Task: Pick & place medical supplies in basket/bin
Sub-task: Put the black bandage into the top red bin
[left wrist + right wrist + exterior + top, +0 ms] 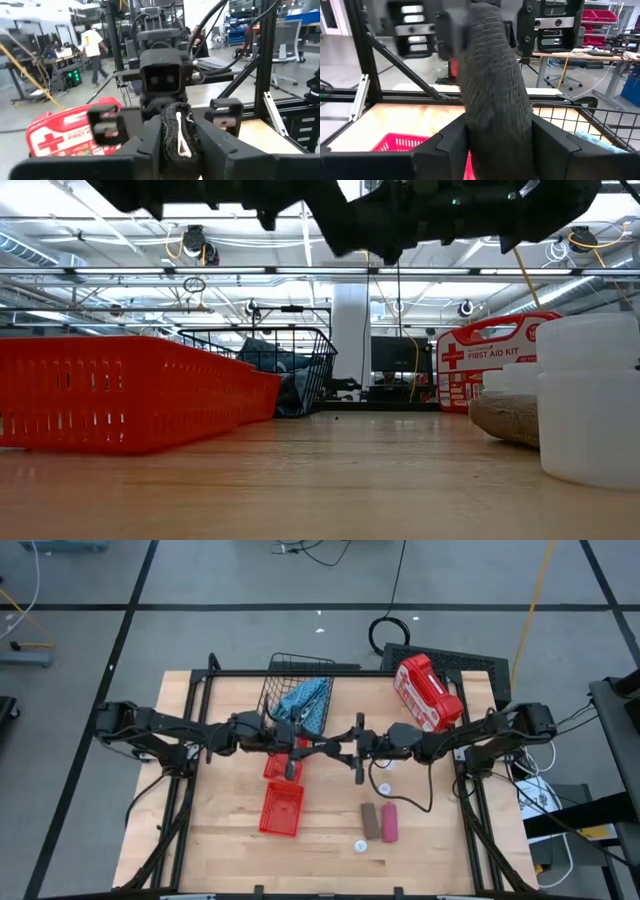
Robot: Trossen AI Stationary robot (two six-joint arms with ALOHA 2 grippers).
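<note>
Right wrist: ribbed black bandage roll (492, 75)

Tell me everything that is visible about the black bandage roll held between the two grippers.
The black bandage roll is a stubby cylinder of dark, ribbed, fabric-like wrap; the left wrist view shows a white streak at one end. It lies level in the air above the table's middle, just right of the red bins. The left gripper is shut on one end. The right gripper grips the other end. Nothing else touches it.
</note>
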